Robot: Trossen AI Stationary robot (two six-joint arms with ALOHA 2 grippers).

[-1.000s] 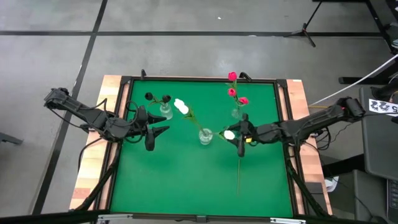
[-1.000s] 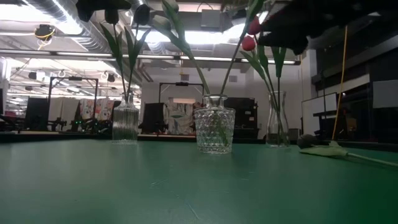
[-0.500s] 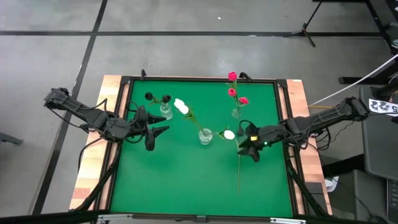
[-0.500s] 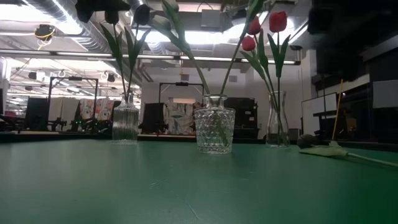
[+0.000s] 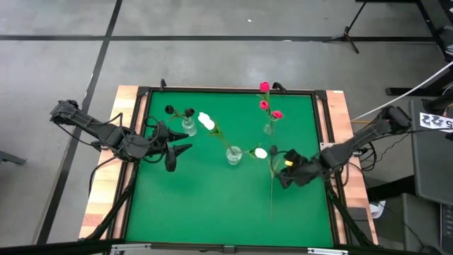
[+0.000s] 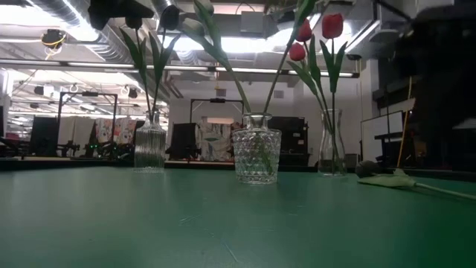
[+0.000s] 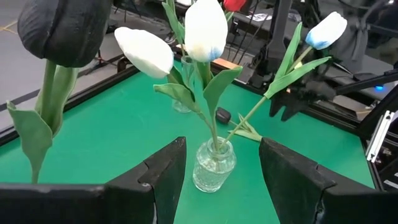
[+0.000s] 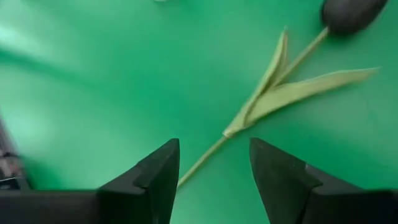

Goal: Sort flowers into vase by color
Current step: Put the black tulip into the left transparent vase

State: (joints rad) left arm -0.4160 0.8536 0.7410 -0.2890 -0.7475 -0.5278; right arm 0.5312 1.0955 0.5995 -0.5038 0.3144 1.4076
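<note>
Three glass vases stand on the green table: one with near-black tulips (image 5: 189,127), a middle one with white tulips (image 5: 233,154), and one with red tulips (image 5: 269,129). One near-black tulip (image 5: 272,184) lies flat on the table, its head (image 8: 351,12) toward the vases and its stem (image 8: 199,163) running toward the near edge. My right gripper (image 5: 283,176) is open and hovers over that stem, one finger on either side, touching nothing. My left gripper (image 5: 178,151) is open and waits beside the dark-tulip vase, facing the middle vase (image 7: 213,165).
A raised black frame (image 5: 322,142) with a wooden border edges the table. The lying tulip's leaves (image 6: 387,180) spread flat near the red-tulip vase (image 6: 332,152). Bare green surface stretches toward the near edge (image 5: 212,205). A tripod stands on the floor beyond the far side.
My right gripper has drawn away from the white tulip leaning out of the middle vase, moving toward the near edge and down over the lying dark tulip's stem. That white tulip stays in the vase. My left arm has kept still.
</note>
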